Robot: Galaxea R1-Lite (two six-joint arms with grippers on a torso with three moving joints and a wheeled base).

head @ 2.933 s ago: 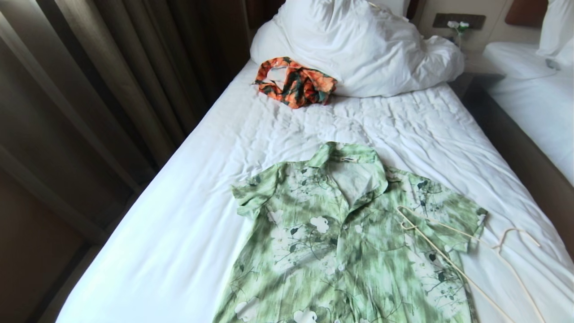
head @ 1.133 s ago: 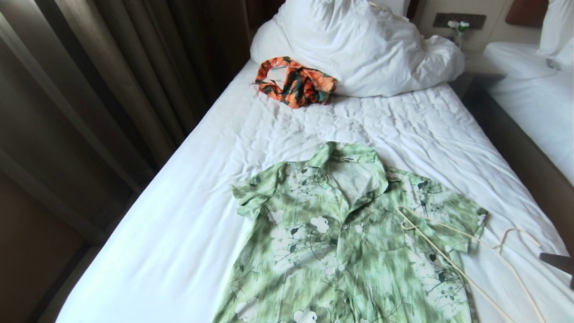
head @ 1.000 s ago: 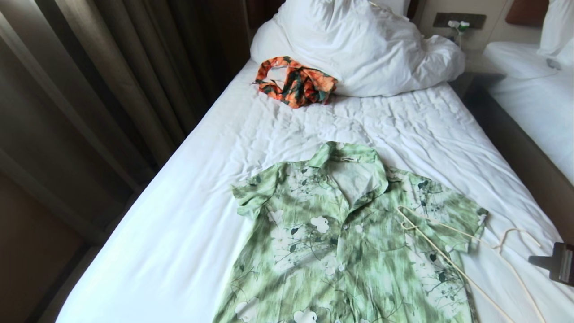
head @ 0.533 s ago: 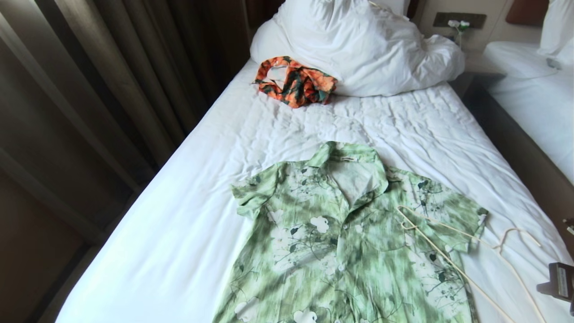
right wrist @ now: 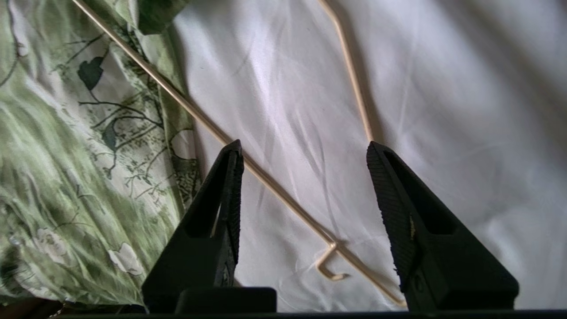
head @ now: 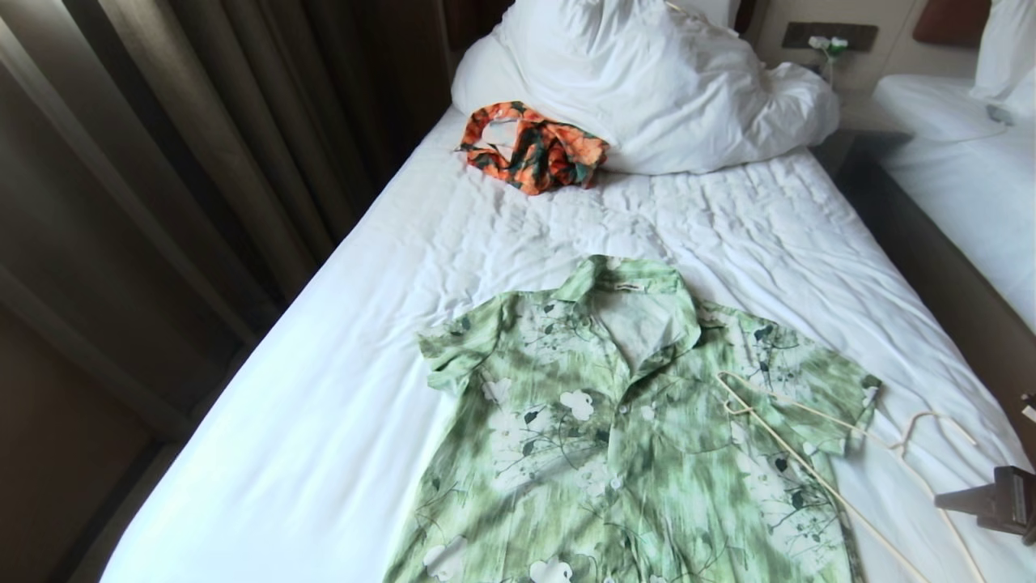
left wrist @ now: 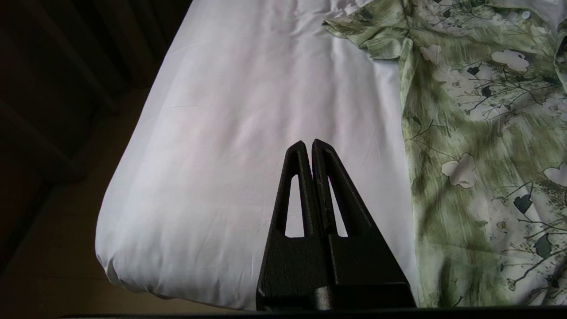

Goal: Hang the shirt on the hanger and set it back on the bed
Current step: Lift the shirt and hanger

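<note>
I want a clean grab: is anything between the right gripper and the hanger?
Nothing visible. The right gripper is open above the hanger, whose wires lie bare on the bed; only its far end rests on the shirt.

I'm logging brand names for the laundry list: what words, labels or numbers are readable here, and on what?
No text is readable.
The shirt has a neck label inside the collar: printing too small to read.
The hanger and bed show no lettering.
</note>
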